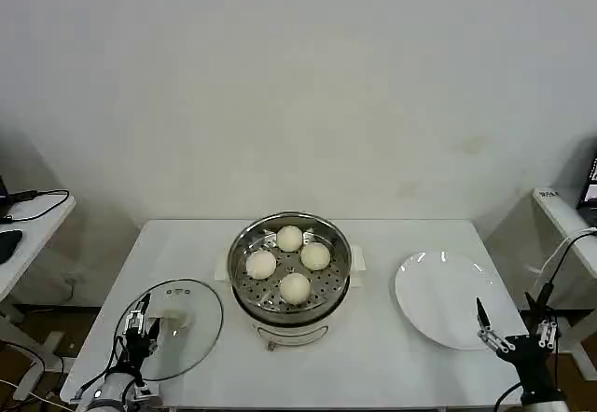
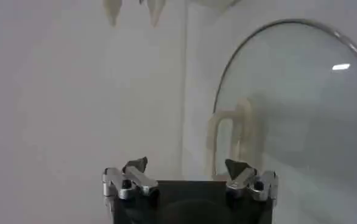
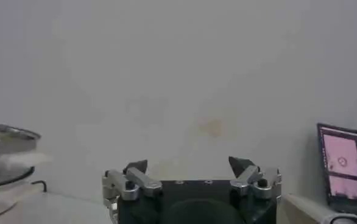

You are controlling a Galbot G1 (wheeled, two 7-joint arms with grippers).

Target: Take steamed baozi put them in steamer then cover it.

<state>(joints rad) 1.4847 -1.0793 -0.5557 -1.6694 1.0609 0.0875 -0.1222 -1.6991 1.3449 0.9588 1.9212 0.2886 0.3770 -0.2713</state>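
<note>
- The steamer, my landmark, stands at the middle of the white table, a shiny steel pot on a white base, uncovered.
- The four steamed baozi lie on the perforated tray inside the steamer, spaced apart in a diamond: one at the far side, one at the near side, one to each flank.
- The cover lies flat on the table to the left of the steamer, near the front edge, apart from the pot; its pale beige bar handle stands upward.
- My left gripper hangs over the near-left part of the cover, left of the steamer; in the left wrist view my fingertips stand wide apart, gripping nothing, with the handle just ahead of them.
- My right gripper sits well to the right of the steamer, at the near right edge of the white plate; its jaws are spread wide and hold nothing, as my right wrist view also shows.
- The steamer's rim appears at the side of the right wrist view.
</note>
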